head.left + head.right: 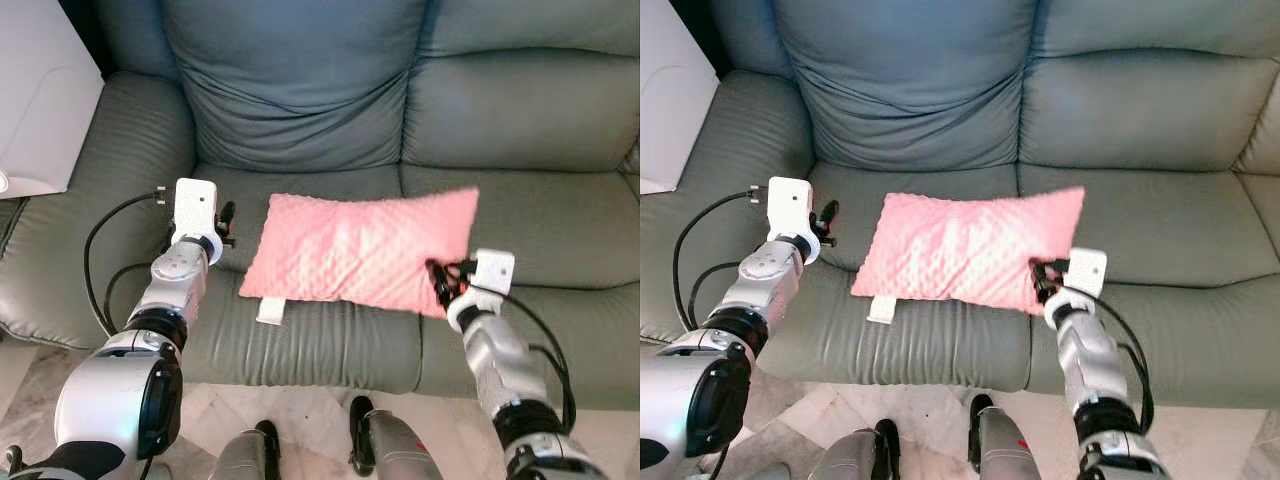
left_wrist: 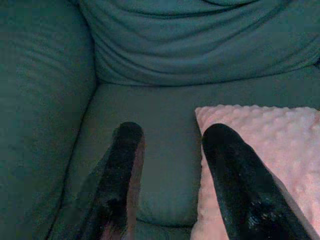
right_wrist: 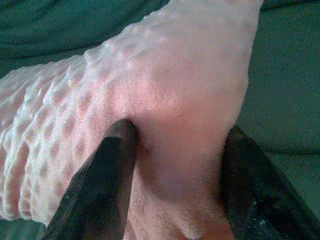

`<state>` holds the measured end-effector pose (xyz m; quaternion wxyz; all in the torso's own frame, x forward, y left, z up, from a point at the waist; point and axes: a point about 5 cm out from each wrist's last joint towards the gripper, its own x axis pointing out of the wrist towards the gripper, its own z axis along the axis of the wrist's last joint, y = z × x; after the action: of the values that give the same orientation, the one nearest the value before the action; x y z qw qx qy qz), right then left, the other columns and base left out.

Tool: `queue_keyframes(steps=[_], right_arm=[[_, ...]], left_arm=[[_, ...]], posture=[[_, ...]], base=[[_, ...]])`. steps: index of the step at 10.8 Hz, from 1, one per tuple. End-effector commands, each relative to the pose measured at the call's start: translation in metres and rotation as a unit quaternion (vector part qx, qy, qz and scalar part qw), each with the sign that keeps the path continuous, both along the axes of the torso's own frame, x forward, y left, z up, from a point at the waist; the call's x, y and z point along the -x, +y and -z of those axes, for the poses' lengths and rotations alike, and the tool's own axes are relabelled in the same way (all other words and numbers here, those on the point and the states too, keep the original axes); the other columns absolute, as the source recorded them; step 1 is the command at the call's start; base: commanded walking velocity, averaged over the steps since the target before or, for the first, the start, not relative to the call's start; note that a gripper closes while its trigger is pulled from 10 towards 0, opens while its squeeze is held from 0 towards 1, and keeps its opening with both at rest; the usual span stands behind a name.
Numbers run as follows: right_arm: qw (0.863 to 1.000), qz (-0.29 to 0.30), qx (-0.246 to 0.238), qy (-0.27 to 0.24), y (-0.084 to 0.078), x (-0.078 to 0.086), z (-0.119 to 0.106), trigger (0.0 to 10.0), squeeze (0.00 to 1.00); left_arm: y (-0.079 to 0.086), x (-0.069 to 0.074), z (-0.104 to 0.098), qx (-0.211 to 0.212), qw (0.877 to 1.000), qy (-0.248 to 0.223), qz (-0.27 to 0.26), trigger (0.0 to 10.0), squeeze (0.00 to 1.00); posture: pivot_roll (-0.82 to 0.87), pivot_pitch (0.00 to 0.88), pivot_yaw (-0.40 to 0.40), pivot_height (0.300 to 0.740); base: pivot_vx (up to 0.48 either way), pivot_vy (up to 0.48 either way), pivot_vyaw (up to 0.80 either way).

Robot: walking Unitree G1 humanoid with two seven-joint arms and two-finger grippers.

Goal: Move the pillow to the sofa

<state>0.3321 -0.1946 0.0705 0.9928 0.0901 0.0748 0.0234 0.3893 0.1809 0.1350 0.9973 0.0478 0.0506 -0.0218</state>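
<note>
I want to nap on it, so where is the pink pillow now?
The pink pillow lies on the grey sofa seat, in the middle. The right gripper pinches its near corner, and the left gripper sits open beside its other end.

The two eye views are looking from the head, forward and down, at the grey sofa (image 1: 300, 110); both are sharing its seat and the pink pillow (image 1: 360, 250). The left wrist view is looking along the left gripper (image 2: 170, 150), close above the seat, catching the pillow's corner. The right wrist view is sitting very near the pillow, looking along the right gripper (image 3: 175, 165).
</note>
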Motion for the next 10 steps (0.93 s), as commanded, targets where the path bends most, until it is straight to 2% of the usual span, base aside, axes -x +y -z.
queue_keyframes(steps=[1, 2, 5, 8, 9, 10], right_arm=[[1.0, -0.002, -0.001, 0.002, -0.001, 0.005, 0.004, 10.0, 1.0], [1.0, -0.005, 0.006, 0.001, -0.001, 0.006, 0.004, 10.0, 1.0], [0.996, 0.011, 0.085, -0.015, -0.006, 0.003, -0.001, 10.0, 1.0], [0.985, -0.023, 0.171, 0.006, -0.003, -0.001, 0.003, 10.0, 1.0], [0.985, -0.018, 0.172, 0.002, -0.006, -0.002, 0.002, 10.0, 1.0], [0.984, -0.015, 0.176, 0.0, -0.007, -0.002, 0.001, 10.0, 1.0]], left_arm=[[0.008, 0.006, 0.01, -0.002, 1.0, 0.014, -0.01, 10.0, 1.0], [0.009, 0.005, 0.01, 0.002, 1.0, 0.012, -0.009, 10.0, 1.0], [0.013, 0.008, 0.012, 0.024, 1.0, 0.012, -0.015, 10.0, 1.0], [0.018, 0.013, 0.021, 0.042, 0.999, 0.018, -0.014, 10.0, 1.0], [0.021, 0.016, 0.025, 0.048, 0.999, 0.019, -0.015, 10.0, 0.0], [0.021, 0.017, 0.026, 0.052, 0.998, 0.019, -0.015, 10.0, 0.0]], posture=[[-0.16, 0.359, 0.057, 0.74], [-0.15, 0.359, 0.056, 0.74], [-0.15, 0.355, 0.057, 0.74], [-0.13, 0.352, 0.055, 0.74], [-0.13, 0.349, 0.055, 0.74], [-0.13, 0.346, 0.056, 0.74]], base=[[0.0, 0.0, 0.0], [0.0, 0.0, 0.0], [0.0, 0.0, 0.0], [0.0, 0.0, 0.0], [0.0, 0.0, 0.0], [0.0, 0.0, 0.0]])
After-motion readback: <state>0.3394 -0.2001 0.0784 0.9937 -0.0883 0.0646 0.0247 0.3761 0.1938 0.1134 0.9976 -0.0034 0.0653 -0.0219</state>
